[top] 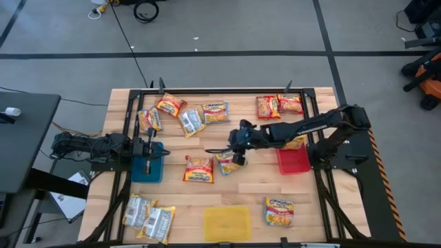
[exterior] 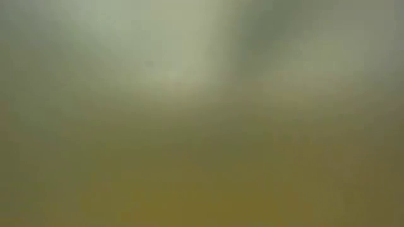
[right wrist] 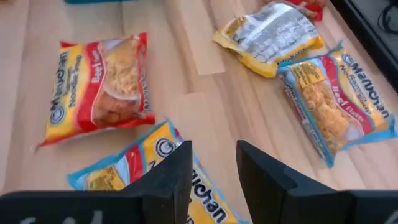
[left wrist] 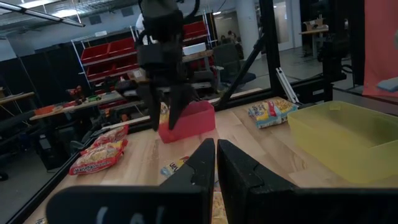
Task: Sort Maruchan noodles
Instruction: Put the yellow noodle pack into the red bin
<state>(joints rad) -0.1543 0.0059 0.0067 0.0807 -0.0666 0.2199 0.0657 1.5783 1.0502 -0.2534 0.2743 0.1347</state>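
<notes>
Above a blue-edged packet (right wrist: 155,180), the right tool (right wrist: 213,163) stands apart beside a red packet (right wrist: 99,84).

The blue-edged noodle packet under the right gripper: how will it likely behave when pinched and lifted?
The blue-edged packet lies flat below the open right gripper. Its glossy wrapper probably makes it slippery, and its loose crimped ends may flop. It looks thin, so likely light; the noodle block inside could crack.

Even, soft overhead light gives the table (top: 227,196) faint shadows, the low view is a total yellowish blur, and both wrist views blur their near fingers.
</notes>
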